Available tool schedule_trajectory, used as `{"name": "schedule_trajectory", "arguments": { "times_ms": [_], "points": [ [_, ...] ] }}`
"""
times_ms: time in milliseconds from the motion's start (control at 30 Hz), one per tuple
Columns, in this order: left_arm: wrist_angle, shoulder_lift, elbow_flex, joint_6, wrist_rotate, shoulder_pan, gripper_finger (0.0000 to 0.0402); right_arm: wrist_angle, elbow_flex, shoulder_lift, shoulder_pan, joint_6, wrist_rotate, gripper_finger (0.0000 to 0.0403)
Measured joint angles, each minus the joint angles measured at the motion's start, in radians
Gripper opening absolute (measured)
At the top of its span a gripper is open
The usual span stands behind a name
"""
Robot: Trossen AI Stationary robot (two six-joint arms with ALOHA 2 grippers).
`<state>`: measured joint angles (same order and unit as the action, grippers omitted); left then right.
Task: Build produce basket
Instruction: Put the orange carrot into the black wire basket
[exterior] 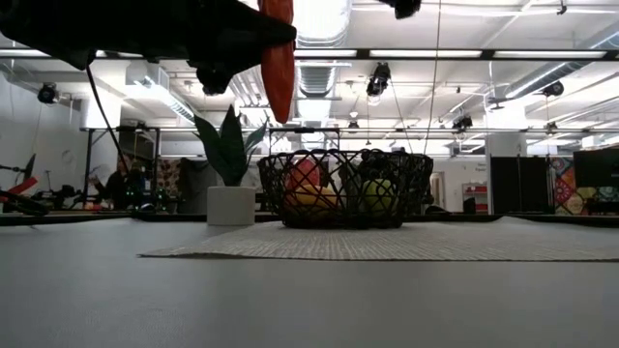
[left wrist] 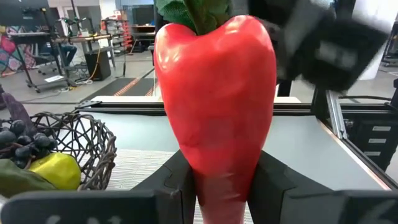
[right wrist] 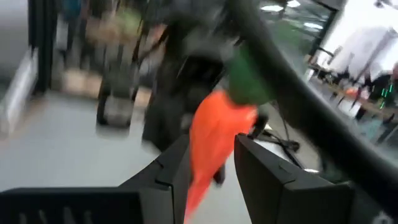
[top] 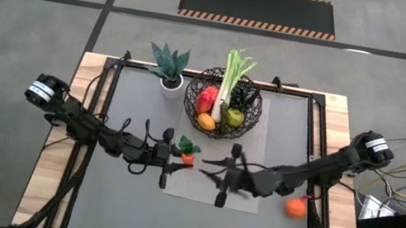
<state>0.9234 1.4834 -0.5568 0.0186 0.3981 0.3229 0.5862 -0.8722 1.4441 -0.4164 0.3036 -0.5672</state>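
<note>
Your left pincer (top: 177,156) is clamped on the carrot (top: 187,157), holding it in the air over the woven mat (top: 248,189) near the middle of the tabletop (top: 119,208); the left wrist view shows the orange-red body squeezed between the two dark fingers (left wrist: 180,180), with its green leaves (top: 187,145) pointing away from the wrist. From table height you see the carrot hanging point-down, well clear of the surface. Your right pincer (top: 214,170) sits just across from it, reaching toward the same carrot. In the right wrist view the carrot tip lies between that arm's fingers (right wrist: 261,174), but that view is blurred, and you cannot tell whether they press on it or stand a little apart. The basket (top: 223,105) rests at the far edge of the mat, beyond both pincers, with a leek (top: 232,73), a red fruit (top: 207,98), a green fruit (top: 234,118), an orange-yellow fruit (top: 206,120) and dark grapes (top: 245,96) inside. A potted plant (top: 169,66) stands just beside the basket. An orange fruit (top: 295,207) lies on the tabletop next to your right arm.
</note>
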Motion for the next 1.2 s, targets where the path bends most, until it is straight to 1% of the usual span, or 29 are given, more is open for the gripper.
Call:
{"name": "schedule_trajectory", "arguments": {
  "times_ms": [67,100,200,300,533,633,733,833,933,1033,1200],
  "points": [
    [0.000,0.000,0.000,0.000,0.000,0.000,0.0085,0.140,0.041,-0.001,0.002,-0.094,-0.002,0.0115],
    [0.000,0.000,0.000,0.000,0.000,0.000,0.0085,0.164,0.049,-0.002,0.006,-0.116,-0.001,0.0120],
    [0.000,0.000,0.000,0.000,0.000,0.000,0.0085,0.114,0.050,-0.003,0.020,-0.186,-0.005,0.0148],
    [0.001,0.001,0.000,0.000,0.000,0.001,0.0085,0.043,0.021,0.010,0.042,-0.266,-0.001,0.0188],
    [0.001,0.001,0.000,-0.001,0.000,0.001,0.0085,0.008,-0.034,0.060,0.076,-0.305,0.001,0.0277],
    [0.002,0.001,0.000,-0.001,0.000,0.001,0.0085,0.008,-0.058,0.079,0.084,-0.305,0.023,0.0301],
    [0.003,0.005,0.000,-0.001,0.000,0.000,0.0085,0.008,-0.084,0.104,0.090,-0.305,0.044,0.0311],
    [0.001,0.008,0.000,-0.001,0.000,0.000,0.0085,0.009,-0.110,0.126,0.097,-0.298,0.045,0.0308],
    [0.001,0.007,0.000,0.000,0.000,0.000,0.0085,0.010,-0.122,0.134,0.101,-0.287,0.044,0.0287],
    [0.003,0.007,0.000,0.000,0.000,0.000,0.0087,0.011,-0.123,0.134,0.101,-0.287,0.046,0.0244],
    [0.002,0.007,0.000,0.000,0.000,0.001,0.0103,0.012,-0.123,0.134,0.101,-0.305,0.057,0.0145]
  ]
}}
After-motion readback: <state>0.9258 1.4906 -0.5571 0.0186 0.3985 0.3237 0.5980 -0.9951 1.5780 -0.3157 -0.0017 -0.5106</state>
